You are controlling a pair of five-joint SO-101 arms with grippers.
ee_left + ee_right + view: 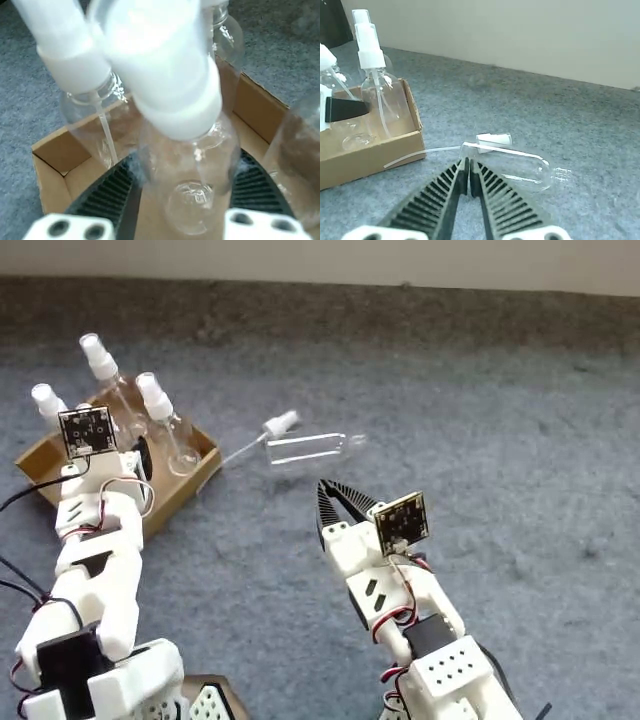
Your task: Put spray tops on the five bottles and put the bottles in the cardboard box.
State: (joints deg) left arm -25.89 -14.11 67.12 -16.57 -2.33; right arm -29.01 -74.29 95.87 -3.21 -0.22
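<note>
**One bottle uncapped on the worktop, one gripped inside the box**

**High view.** The cardboard box [190, 490] sits at the left of the grey worktop [480, 420]. Three capped bottles [165, 430] stand upright in it, their tops above the rim. The left arm lies over the box. The loose bottle [305, 448] lies on its side, well apart from the box. The loose spray top [280, 424] is just beside it and not fitted, with its dip tube trailing towards the box. The right gripper [340, 502] is near this pair and points at them.

**Left wrist view.** The left gripper [186, 162] pinches the held bottle [185, 200], with its ribbed fingers against both sides of the clear body, down inside the box. The bottle's white top [160, 75] is on. The low hold probably keeps the bottle upright among its neighbours.

**Right wrist view.** The right gripper's jaws are pressed together on nothing, with the tips just short of the loose bottle. The bottle's open neck points to the right, and the spray top rests at the far side of its body. By my judgement, joining the two is the remaining job, and the jaws must spread first.
</note>
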